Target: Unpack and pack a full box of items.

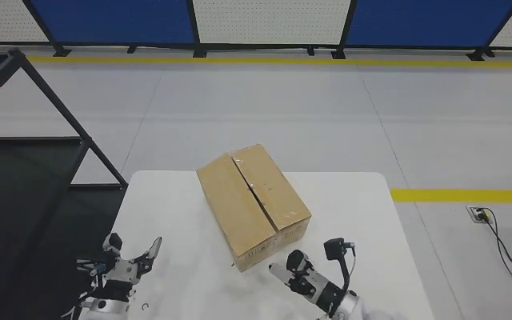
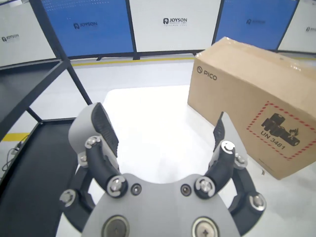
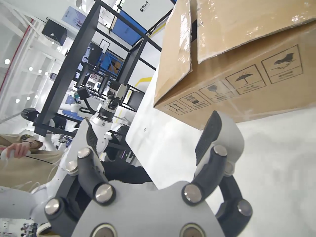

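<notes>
Cardboard box [image 1: 253, 204] centred; left hand [image 1: 134, 244], right hand [image 1: 314, 254] spread by near edge.

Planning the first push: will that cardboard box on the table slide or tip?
Probably slides, not tips: the cardboard box sits low and broad on the smooth table. Its top flaps gape slightly, so they would likely flex under pressure.

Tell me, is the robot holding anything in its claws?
No. The left gripper and right gripper are both open and empty, near the box.
</notes>
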{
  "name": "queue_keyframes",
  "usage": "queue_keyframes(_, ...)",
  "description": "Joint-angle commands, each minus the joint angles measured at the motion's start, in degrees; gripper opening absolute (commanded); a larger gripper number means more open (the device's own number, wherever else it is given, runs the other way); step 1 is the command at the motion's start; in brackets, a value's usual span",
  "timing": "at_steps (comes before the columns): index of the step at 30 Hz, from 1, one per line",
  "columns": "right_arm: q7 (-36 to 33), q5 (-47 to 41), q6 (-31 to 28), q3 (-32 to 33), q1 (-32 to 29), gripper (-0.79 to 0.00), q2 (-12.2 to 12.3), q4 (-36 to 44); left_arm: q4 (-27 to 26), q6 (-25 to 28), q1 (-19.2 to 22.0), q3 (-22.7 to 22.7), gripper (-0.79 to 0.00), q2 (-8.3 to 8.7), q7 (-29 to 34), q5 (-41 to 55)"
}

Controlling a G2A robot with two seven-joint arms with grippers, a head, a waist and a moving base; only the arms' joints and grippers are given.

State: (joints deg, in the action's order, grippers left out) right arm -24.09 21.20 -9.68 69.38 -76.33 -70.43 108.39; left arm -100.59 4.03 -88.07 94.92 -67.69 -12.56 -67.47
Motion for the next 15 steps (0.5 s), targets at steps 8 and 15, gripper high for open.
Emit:
queue_keyframes(8,5.01,-5.63,4.23,-5.34,6.02,0.000,-1.73,-5.48,-0.75,-0.03,-1.67,1.20,0.000,-0.28,-1.65,1.87)
queue_keyframes(15,8.43,-6.76,3.60,-7.98,8.31,-0.095,-2.71,-7.71,-0.73,0.19,-2.03,1.55,0.000,-0.42,-1.93,1.66)
